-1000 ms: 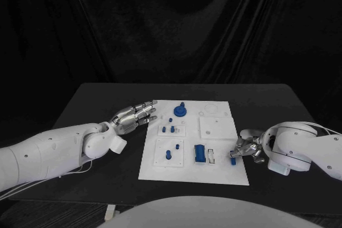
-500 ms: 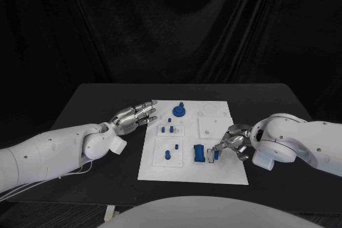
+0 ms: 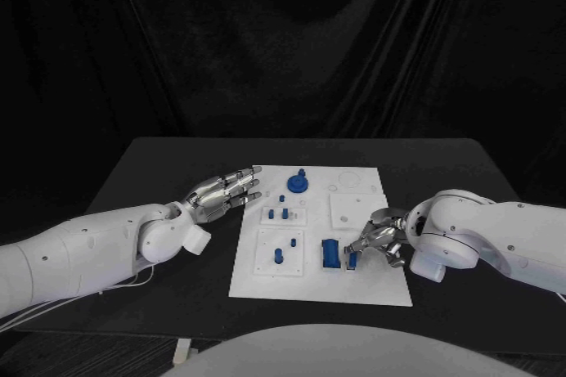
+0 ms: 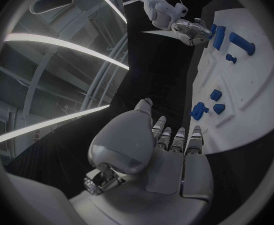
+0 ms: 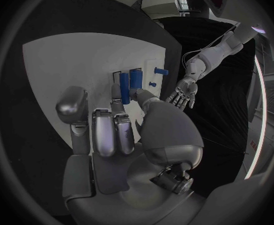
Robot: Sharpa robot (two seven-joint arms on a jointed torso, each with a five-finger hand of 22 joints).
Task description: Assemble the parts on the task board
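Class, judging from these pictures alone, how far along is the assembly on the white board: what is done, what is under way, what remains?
Looks done: the round blue part stands at the task board's far end, and small blue pegs sit in their plate. In hand: the right hand holds a small blue piece at the slot beside the blue block. Left: seating it. The left hand is open beside the board.

Task board (image 3: 366,199): white, matt, smooth, plastic-looking plate. Parts, e.g. blue block (image 3: 330,253) at board's 5 o'clock: smooth, opaque plastic look, slight sheen. Table (image 3: 472,181): black, matt, even. Left hand (image 3: 223,194) and right hand (image 3: 381,242): silvery, metallic, satin-glossy. Arm shells (image 3: 83,254): white, smooth, semi-gloss plastic. Backdrop (image 3: 283,58): black, folded cloth.
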